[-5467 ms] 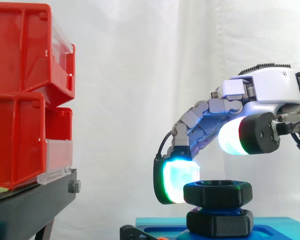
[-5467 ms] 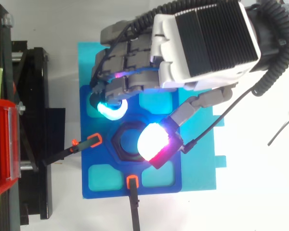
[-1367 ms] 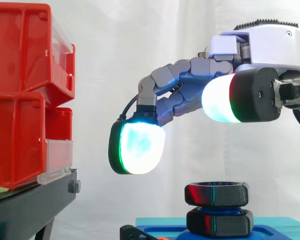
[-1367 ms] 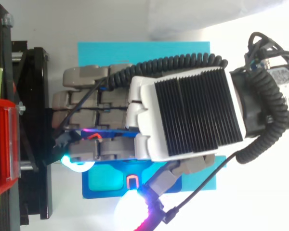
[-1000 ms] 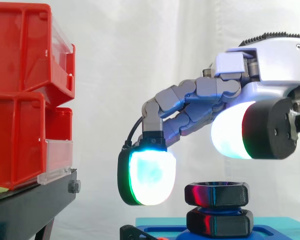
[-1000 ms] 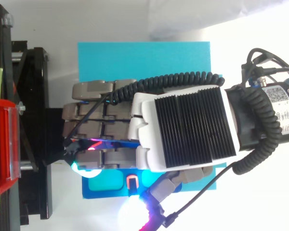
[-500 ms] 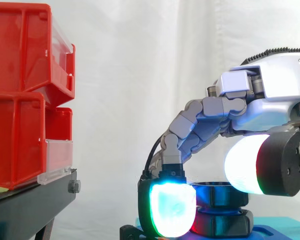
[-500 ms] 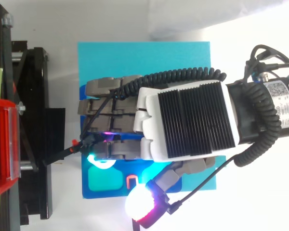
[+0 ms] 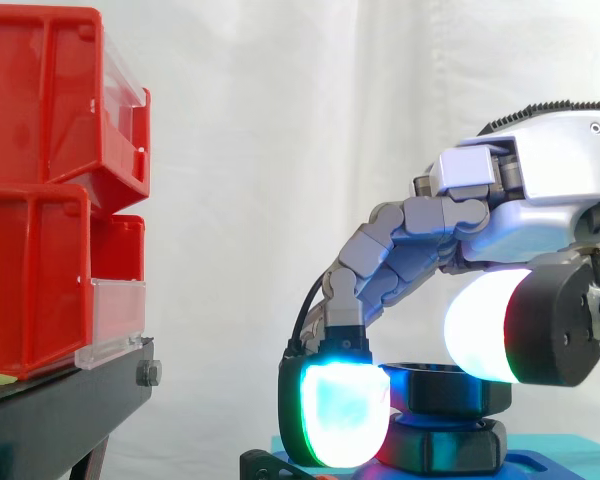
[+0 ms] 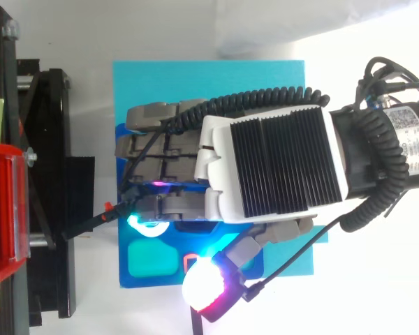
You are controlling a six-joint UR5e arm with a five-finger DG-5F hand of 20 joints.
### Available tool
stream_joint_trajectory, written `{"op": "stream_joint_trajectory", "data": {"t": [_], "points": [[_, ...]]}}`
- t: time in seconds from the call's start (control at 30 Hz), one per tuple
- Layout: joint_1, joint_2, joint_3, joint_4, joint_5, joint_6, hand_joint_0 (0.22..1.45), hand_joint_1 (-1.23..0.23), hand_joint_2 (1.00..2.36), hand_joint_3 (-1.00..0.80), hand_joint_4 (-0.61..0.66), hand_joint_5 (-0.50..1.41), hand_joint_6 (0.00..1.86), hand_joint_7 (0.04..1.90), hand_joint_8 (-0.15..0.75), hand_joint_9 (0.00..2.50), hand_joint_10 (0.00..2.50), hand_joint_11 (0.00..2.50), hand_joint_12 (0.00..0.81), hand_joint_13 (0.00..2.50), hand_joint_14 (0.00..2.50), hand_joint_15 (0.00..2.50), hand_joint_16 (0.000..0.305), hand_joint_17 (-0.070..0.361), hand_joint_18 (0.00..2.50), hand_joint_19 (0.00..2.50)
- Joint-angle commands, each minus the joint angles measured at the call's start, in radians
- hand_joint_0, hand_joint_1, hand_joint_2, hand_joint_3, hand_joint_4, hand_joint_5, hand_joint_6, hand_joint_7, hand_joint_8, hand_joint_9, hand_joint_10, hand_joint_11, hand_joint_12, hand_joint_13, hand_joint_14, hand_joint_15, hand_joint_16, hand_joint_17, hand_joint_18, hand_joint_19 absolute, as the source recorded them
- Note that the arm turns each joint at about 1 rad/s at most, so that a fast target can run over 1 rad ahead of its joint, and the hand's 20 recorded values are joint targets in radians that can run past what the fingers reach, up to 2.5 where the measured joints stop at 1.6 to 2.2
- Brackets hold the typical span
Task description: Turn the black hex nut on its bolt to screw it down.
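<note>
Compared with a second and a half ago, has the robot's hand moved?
Yes. In the side view the hand has come down toward the black hex nut and shifted slightly left, toward the red bins, which stand where they were.

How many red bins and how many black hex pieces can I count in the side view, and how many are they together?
Red bins: 2, the upper bin stacked on the lower bin.
Black hex pieces: 2, the upper nut over the lower hex piece.
Total: 4.
</note>
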Motion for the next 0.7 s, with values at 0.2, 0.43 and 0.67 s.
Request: {"op": "stream_joint_trajectory", "data": {"t": [0.2,0.43,0.67], "points": [[-0.007,0.0,0.017,-0.007,-0.016,0.0,0.44,-0.36,1.0,-0.5,0.32,-0.22,0.88,0.61,0.344,0.64,0.01,0.52,0.371,0.6,0.01,0.2,0.044,0.1,0.42,0.22],[-0.016,0.0,0.025,-0.008,-0.021,0.0,0.44,-0.36,1.0,-0.5,0.32,-0.22,0.88,0.61,0.346,0.64,0.01,0.52,0.372,0.61,0.01,0.2,0.045,0.1,0.43,0.22],[-0.024,0.0,0.025,-0.025,-0.047,-0.002,0.44,-0.36,1.0,-0.5,0.32,-0.22,0.88,0.61,0.346,0.65,0.01,0.52,0.372,0.62,0.01,0.21,0.045,0.101,0.43,0.21]]}}
